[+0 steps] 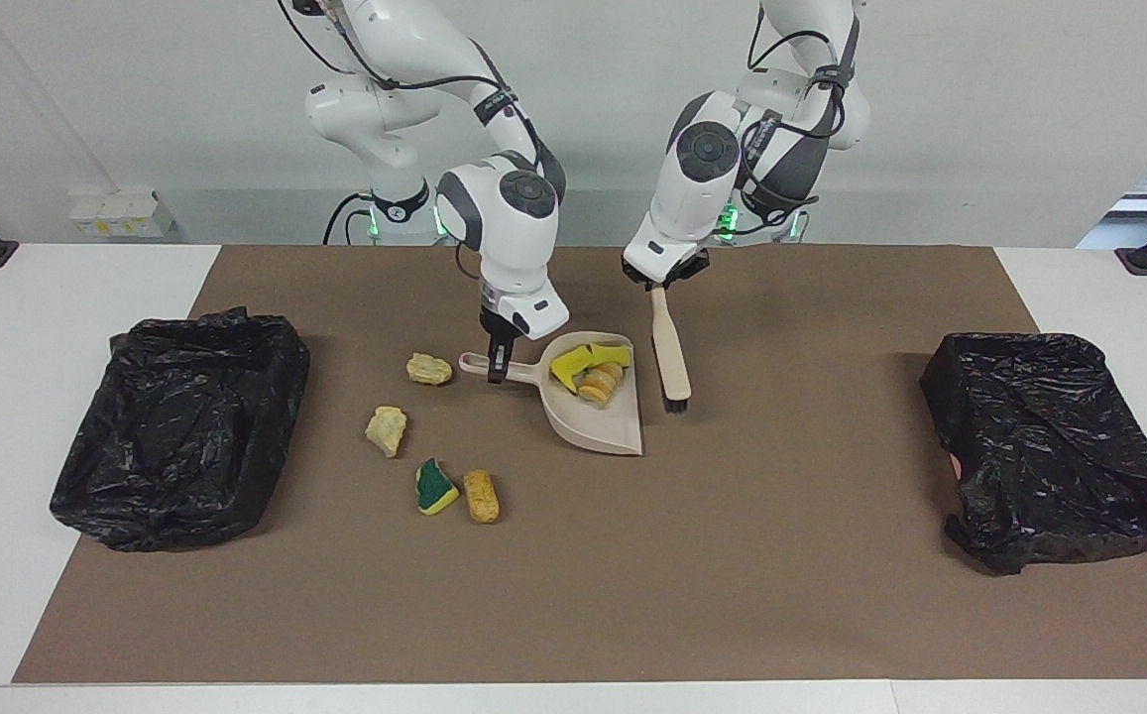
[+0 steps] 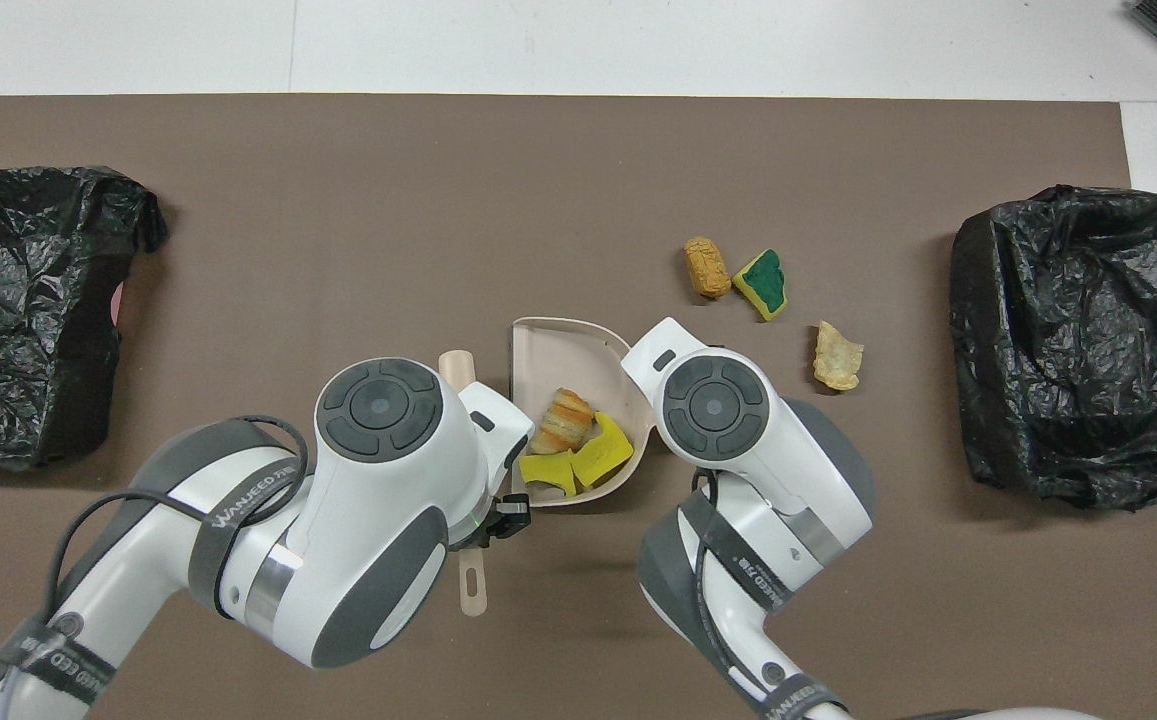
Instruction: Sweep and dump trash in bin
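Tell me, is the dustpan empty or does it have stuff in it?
Not empty. The dustpan holds yellow sponge bits and a tan lump.

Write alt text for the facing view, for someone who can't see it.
The right gripper holds a beige dustpan containing three trash scraps, while the left gripper holds a hand brush beside it. Four scraps lie on the brown mat, between two black-lined bins.

Overhead: fourth loose scrap and most of brush (image 2: 457, 366) hidden beneath the arms.
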